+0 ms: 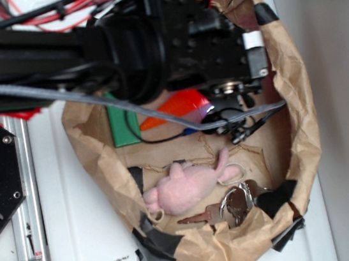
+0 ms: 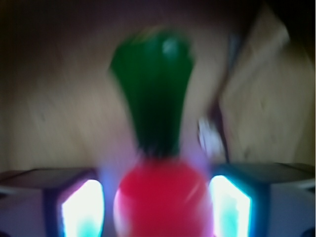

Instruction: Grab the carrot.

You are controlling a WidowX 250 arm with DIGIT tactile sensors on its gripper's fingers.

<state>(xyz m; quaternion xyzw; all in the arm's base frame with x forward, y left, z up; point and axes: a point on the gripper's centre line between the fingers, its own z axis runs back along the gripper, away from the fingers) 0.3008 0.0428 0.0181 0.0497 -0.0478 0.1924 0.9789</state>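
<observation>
The carrot is glossy orange and lies inside the brown paper bin, mostly hidden under my arm. In the wrist view it fills the middle: its orange-red body sits between my fingers and its dark green stem cap points away from me. My gripper straddles the carrot's thick end, with a narrow gap showing on each side between the body and the glowing pads. The jaws stand open around it. In the exterior view the gripper is down over the carrot's right end.
A flat green block lies left of the carrot. A pink plush animal and a bunch of keys lie nearer the front. The crumpled paper wall, patched with black tape, rings everything. Cables trail by the gripper.
</observation>
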